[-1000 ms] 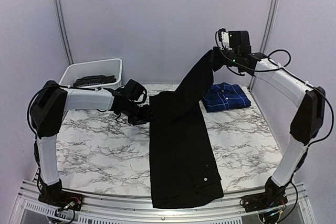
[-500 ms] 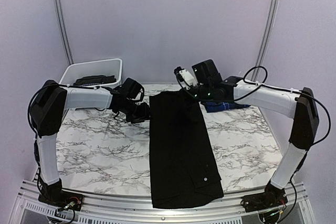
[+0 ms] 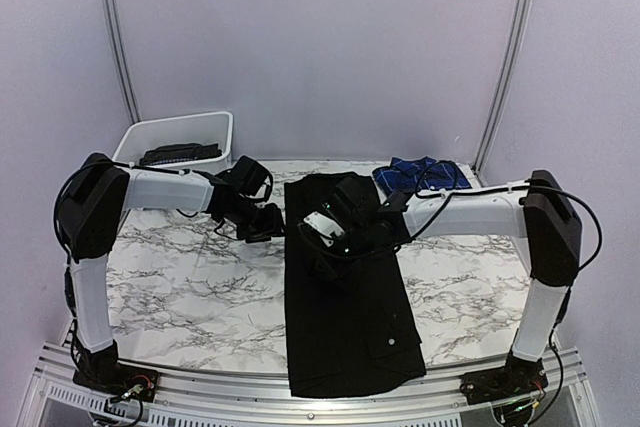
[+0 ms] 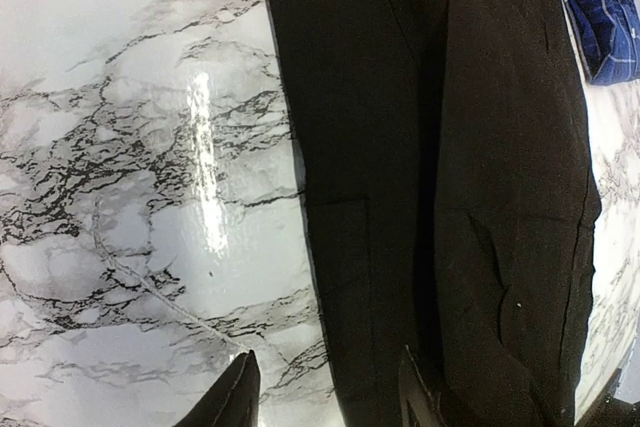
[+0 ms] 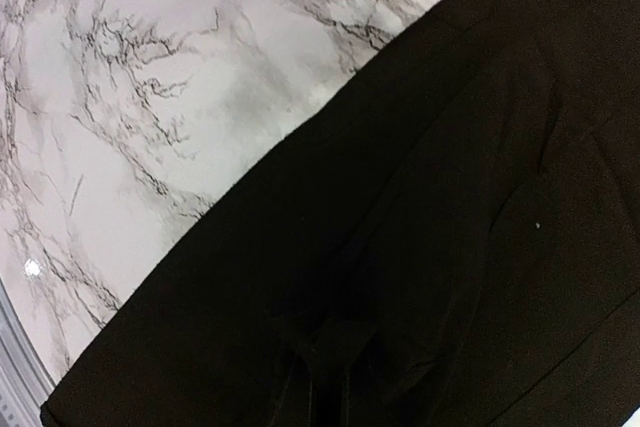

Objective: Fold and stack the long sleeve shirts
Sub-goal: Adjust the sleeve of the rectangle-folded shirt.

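Observation:
The black long sleeve shirt (image 3: 350, 317) lies as a long narrow strip down the middle of the marble table (image 3: 180, 277). My right gripper (image 3: 326, 239) hovers low over its upper half, shut on a pinched bunch of the shirt's sleeve cloth (image 5: 322, 332); its dark fingers barely stand out against the fabric. My left gripper (image 3: 268, 222) sits at the shirt's left edge. Its jaws stand apart, one finger over marble and one over black cloth (image 4: 480, 147), gripping nothing. The blue plaid shirt (image 3: 420, 172) lies folded at the back right, and its corner (image 4: 600, 7) shows in the left wrist view.
A white plastic bin (image 3: 150, 137) with a dark item inside stands at the back left corner. Bare marble lies on both sides of the black shirt. The metal frame rail (image 3: 250, 402) runs along the near edge.
My right arm swung down and left from high at the back right, carrying the sleeve onto the shirt's body. The plaid shirt is now uncovered. The left gripper barely moved.

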### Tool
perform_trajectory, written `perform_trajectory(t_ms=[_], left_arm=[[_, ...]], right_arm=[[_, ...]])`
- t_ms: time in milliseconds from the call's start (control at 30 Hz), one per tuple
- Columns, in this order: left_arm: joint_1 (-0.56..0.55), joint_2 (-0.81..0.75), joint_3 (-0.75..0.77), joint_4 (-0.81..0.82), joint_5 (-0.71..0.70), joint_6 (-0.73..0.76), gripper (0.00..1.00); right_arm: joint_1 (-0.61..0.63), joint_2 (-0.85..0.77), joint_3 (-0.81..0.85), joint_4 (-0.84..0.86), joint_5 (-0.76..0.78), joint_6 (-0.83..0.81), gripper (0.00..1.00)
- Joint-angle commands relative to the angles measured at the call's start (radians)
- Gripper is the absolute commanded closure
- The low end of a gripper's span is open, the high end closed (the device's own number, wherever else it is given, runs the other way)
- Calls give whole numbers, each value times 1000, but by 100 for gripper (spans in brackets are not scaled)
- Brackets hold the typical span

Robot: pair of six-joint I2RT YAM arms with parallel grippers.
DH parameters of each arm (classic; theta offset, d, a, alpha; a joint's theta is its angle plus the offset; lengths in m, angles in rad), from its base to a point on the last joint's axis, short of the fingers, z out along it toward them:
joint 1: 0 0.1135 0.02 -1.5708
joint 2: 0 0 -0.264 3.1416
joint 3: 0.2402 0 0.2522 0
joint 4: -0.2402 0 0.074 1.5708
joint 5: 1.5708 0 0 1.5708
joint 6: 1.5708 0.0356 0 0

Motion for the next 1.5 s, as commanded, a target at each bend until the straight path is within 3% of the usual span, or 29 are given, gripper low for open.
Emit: perform_trajectory(t_ms=[0,67,567,800,867,967,1133,1467], left_arm=[[5,-44,-14,-8,6,12,50],[5,-40,-8,-8,11,14,50],[5,-14,6,-7,35,18,51],[-10,-44,-32,-8,60,29,48],[-18,-58,-50,-6,64,29,47],[-35,-72,-80,-2,74,28,47],[-69,-74,-97,9,85,21,47],[-157,-60,-92,11,94,17,47]], right_arm=[[9,4,12,-12,-9,19,99],[10,2,14,-2,-31,21,93],[46,-62,-63,54,-181,84,80],[51,-162,-133,63,-216,107,50],[47,-201,-152,61,-183,125,45],[19,-221,-173,62,-137,164,46],[-2,-175,-205,116,-100,224,56],[-50,-99,-250,163,0,290,56]])
